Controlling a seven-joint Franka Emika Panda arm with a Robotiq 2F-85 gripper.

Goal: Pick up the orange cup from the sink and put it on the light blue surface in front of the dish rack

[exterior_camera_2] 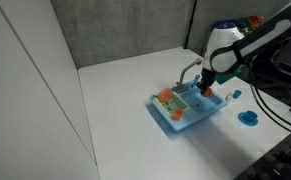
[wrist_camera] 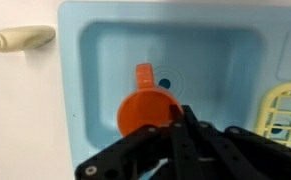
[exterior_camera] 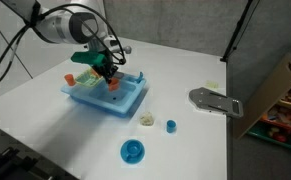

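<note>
Wrist view | claw [wrist_camera: 178, 115] clamped on orange cup [wrist_camera: 142, 112] rim | cup above light blue sink [wrist_camera: 95, 60] basin

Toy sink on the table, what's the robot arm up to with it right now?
The arm's gripper is above the basin of the light blue toy sink, right at the rim of a small orange cup. The cup is held above the basin, not yet moved out toward the dish rack. The jaws have closed on the cup.
</note>
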